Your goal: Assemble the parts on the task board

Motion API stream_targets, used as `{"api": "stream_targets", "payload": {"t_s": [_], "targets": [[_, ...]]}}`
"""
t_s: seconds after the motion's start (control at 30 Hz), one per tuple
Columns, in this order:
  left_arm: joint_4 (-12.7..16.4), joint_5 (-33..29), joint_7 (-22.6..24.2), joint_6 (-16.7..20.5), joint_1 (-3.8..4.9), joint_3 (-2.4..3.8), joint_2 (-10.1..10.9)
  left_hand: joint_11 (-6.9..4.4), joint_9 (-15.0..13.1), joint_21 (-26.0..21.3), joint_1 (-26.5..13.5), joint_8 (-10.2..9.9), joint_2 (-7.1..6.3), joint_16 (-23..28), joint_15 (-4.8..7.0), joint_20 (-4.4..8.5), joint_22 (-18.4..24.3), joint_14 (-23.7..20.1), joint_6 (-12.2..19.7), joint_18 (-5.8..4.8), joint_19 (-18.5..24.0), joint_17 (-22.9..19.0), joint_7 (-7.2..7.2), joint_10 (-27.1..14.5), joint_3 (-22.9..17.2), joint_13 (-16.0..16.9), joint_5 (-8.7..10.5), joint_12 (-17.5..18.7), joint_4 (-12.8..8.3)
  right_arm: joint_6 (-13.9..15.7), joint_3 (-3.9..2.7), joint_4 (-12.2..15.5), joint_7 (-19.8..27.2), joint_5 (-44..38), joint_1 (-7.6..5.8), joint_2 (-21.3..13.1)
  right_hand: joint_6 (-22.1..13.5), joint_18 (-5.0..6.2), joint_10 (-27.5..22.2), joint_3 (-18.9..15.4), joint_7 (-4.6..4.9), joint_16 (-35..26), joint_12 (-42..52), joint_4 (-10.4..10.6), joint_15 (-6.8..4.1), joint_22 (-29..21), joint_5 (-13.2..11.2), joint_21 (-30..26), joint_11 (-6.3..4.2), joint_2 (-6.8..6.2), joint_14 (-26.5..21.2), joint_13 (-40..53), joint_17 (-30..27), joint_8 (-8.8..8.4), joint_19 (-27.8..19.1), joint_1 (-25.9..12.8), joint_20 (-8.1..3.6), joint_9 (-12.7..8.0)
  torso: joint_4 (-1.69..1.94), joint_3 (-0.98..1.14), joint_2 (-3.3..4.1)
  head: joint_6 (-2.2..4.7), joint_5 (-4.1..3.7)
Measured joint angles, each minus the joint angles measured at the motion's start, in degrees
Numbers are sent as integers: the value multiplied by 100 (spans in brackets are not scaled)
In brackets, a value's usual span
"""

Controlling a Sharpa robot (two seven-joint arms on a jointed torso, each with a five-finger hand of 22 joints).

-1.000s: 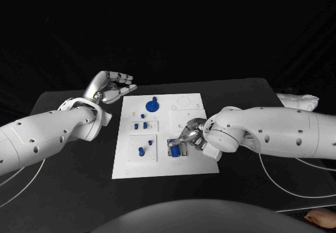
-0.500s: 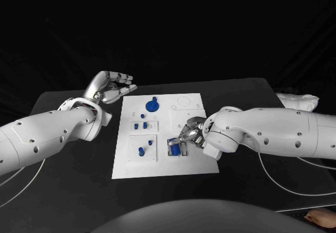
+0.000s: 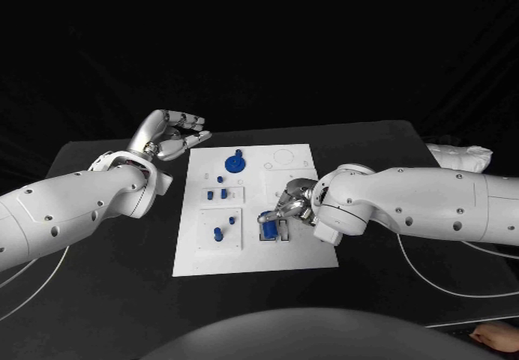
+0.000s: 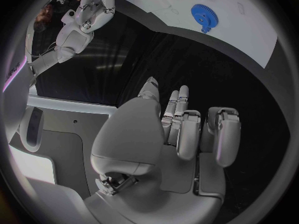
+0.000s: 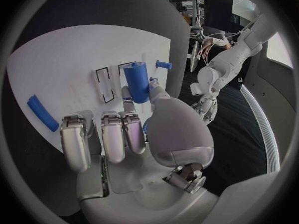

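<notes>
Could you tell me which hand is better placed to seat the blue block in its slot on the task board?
The right hand: it already holds the blue block over the task board. The left hand hovers off the board's far corner, holding nothing.

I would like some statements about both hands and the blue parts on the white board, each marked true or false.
1. The right hand holds a blue cylinder over the task board. True.
2. The left hand rests on the board. False: it is raised beside the board's far left corner, touching nothing.
3. A blue gear lies on the far part of the board. True.
4. The left hand holds a blue part. False: it holds nothing, its fingers curled in.
5. Two slim rectangular slots are cut in the board near the cylinder. True.
</notes>
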State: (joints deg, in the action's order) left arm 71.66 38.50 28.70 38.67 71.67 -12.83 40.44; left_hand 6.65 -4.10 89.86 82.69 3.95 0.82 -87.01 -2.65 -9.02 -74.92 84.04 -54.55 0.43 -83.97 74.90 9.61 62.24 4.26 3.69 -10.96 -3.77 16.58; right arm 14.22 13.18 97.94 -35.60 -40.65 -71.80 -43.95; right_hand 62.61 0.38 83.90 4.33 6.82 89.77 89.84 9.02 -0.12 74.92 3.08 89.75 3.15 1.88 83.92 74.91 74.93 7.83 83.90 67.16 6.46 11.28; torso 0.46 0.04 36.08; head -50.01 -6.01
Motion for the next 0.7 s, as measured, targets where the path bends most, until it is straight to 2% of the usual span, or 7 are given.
{"api": "stream_targets", "payload": {"t_s": [0.1,0.27,0.5,0.7], "targets": [[-5,1,-4,-7,0,0,1,0,0,0,0,0,0,0,0,0,0,0,0,0,0,0,0,0,0,0,0,0,0,-54,-4,-4,-15,-86,-5,14,-36,0,0,-47,36,0,0,66,0,0,0,0,0,35,0,0,0,-15,0,-37,0,0,0,0,0,0,-4],[-6,2,-7,-22,0,0,0,0,0,0,0,0,0,23,0,0,0,0,0,0,0,4,0,0,0,0,0,0,0,-145,-9,-14,-38,-195,-9,24,-36,0,0,-100,36,0,0,124,0,0,-1,0,0,22,0,0,-1,-43,0,-83,0,0,1,1,-2,0,6],[-6,4,-10,-42,0,0,0,0,0,0,0,0,0,23,0,0,0,0,0,0,0,4,0,0,0,0,0,0,0,-306,-15,-13,-58,-327,-14,32,-45,0,15,-153,26,0,0,178,0,-1,-12,0,15,74,0,0,-1,-66,0,-134,0,-10,1,4,-2,0,24],[-7,5,-12,-50,0,0,-4,0,0,0,0,0,0,23,0,0,1,0,0,0,0,4,0,0,0,0,0,0,0,-474,14,-28,-139,-415,10,27,-48,0,15,-184,25,0,0,209,0,-1,-12,0,15,81,0,0,-1,-67,0,-142,0,-4,0,4,-2,0,16]]}}
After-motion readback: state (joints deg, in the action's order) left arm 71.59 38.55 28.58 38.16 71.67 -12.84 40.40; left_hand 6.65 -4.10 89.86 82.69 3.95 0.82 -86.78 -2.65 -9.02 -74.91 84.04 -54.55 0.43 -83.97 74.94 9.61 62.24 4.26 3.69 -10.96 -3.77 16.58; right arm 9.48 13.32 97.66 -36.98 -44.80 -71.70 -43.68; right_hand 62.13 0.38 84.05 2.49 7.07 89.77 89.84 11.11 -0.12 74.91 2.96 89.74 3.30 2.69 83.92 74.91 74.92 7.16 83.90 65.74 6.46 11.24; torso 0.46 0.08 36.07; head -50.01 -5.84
